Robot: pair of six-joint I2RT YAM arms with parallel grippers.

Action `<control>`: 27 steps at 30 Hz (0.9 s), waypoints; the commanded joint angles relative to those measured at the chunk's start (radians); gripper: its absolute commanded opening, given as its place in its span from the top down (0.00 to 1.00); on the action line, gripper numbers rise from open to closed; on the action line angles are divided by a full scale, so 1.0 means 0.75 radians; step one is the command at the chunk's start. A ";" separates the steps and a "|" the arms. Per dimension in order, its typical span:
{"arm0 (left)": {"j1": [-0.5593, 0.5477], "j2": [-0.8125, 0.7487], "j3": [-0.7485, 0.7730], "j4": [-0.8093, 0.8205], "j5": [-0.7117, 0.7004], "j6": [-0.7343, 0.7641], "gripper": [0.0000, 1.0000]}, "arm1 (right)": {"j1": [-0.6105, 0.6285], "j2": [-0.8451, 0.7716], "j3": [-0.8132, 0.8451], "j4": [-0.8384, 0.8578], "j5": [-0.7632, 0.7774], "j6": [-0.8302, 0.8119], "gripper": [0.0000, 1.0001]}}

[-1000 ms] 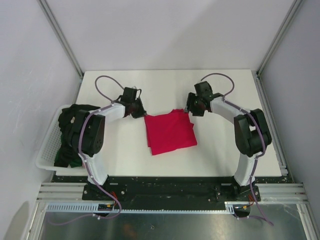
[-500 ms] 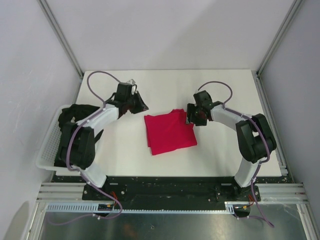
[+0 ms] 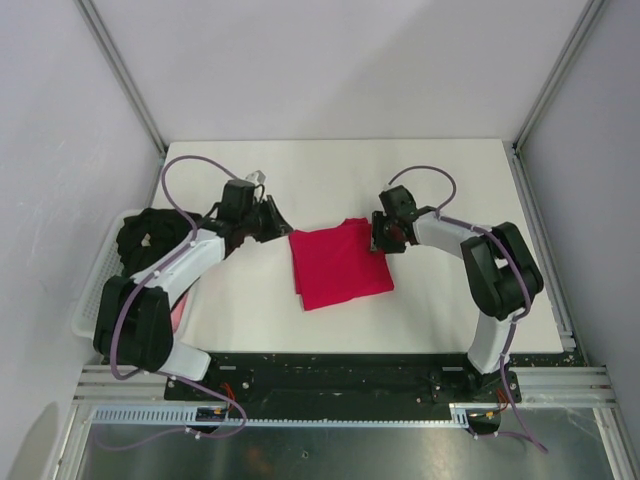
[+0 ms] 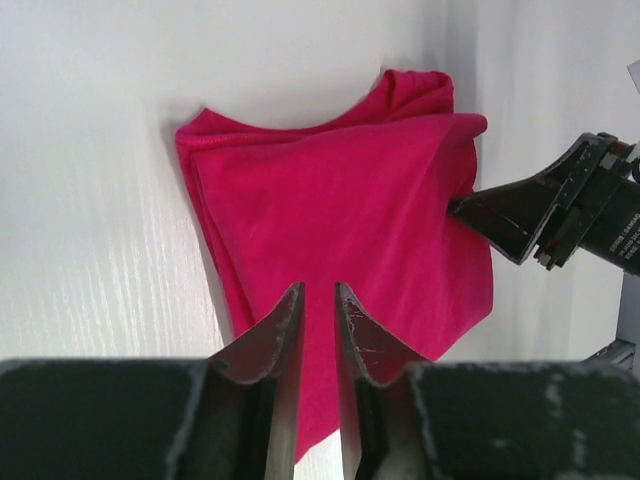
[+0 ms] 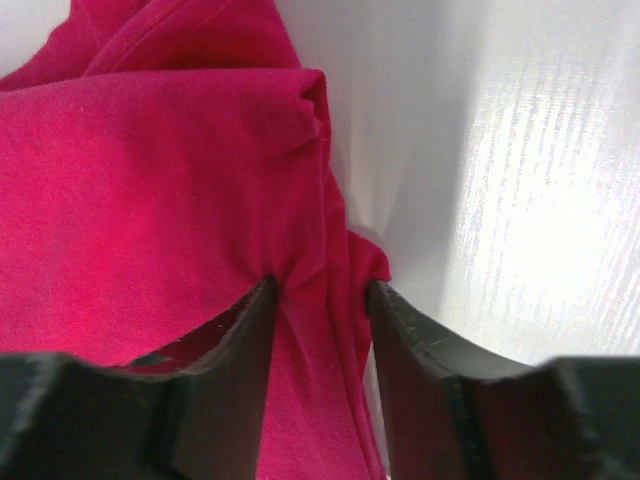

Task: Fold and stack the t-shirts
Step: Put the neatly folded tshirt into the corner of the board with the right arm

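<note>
A crimson-red t-shirt (image 3: 340, 265) lies folded in a rough square on the white table (image 3: 440, 170). My right gripper (image 3: 383, 238) is closing on the shirt's far right edge; in the right wrist view the cloth (image 5: 150, 180) bunches between its jaws (image 5: 320, 285). My left gripper (image 3: 276, 222) hovers just off the shirt's far left corner. Its jaws (image 4: 317, 290) stand a narrow slit apart with nothing between them, and the red shirt (image 4: 340, 200) lies beyond. A dark t-shirt (image 3: 140, 235) is heaped in the basket. A pale pink one (image 3: 180, 315) barely shows.
A white lattice basket (image 3: 95, 290) hangs off the table's left edge. Metal frame posts stand at the back corners. My right gripper's black fingers (image 4: 540, 215) show at the right of the left wrist view.
My left arm swung and its gripper rose near the shirt's far left corner. My right gripper shifted slightly toward the table's near edge, still on the shirt's right edge. The shirt has barely moved.
</note>
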 commanded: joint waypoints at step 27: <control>-0.008 -0.477 -0.264 -0.147 0.100 0.198 0.77 | -0.383 0.197 0.450 -0.012 0.325 -0.294 1.00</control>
